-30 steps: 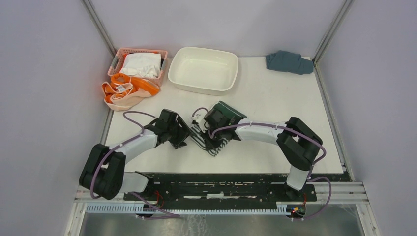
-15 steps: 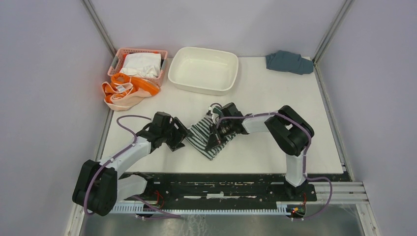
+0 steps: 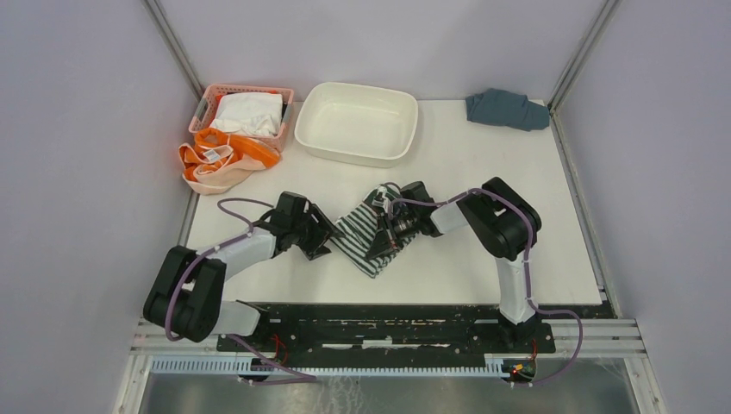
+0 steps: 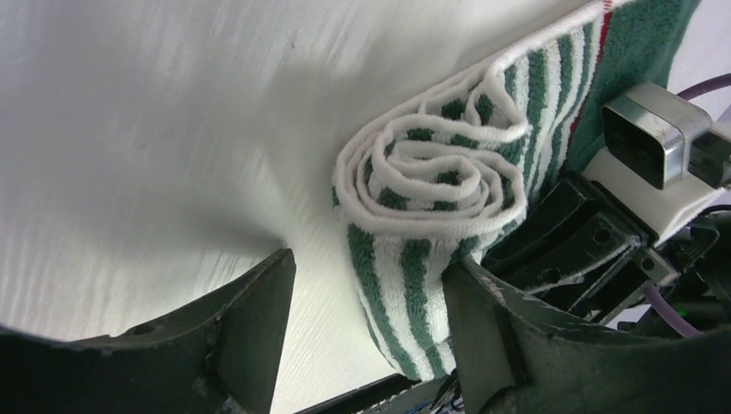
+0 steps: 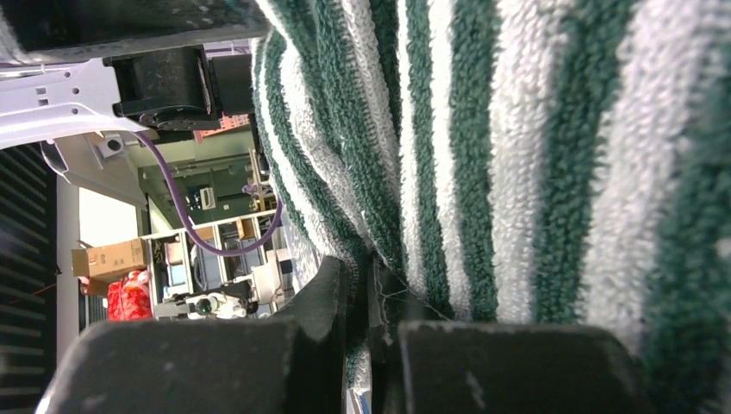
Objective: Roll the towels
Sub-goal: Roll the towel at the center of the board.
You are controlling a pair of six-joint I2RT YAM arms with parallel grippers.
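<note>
The green-and-white striped towel [image 3: 365, 231] lies mid-table, partly rolled; its spiral end [image 4: 431, 177] faces my left wrist camera. My left gripper [image 3: 321, 242] is open at the roll's left end, and the roll touches its right finger [image 4: 483, 345], with the left finger [image 4: 250, 328] apart from it. My right gripper [image 3: 385, 236] is shut on the towel's edge [image 5: 483, 155] at the roll's right side; its black body shows in the left wrist view [image 4: 595, 237]. The orange towel [image 3: 221, 160] lies crumpled at the far left, beside the basket.
A pink basket [image 3: 207, 99] holding a white cloth [image 3: 249, 112] stands at the back left. A white tub [image 3: 408, 129] stands at the back centre. A blue-grey cloth [image 3: 507, 109] lies at the back right corner.
The right gripper has turned while staying on the striped towel, and the towel lies much as it did before. The left gripper drew back, then returned to the roll's left end.
</note>
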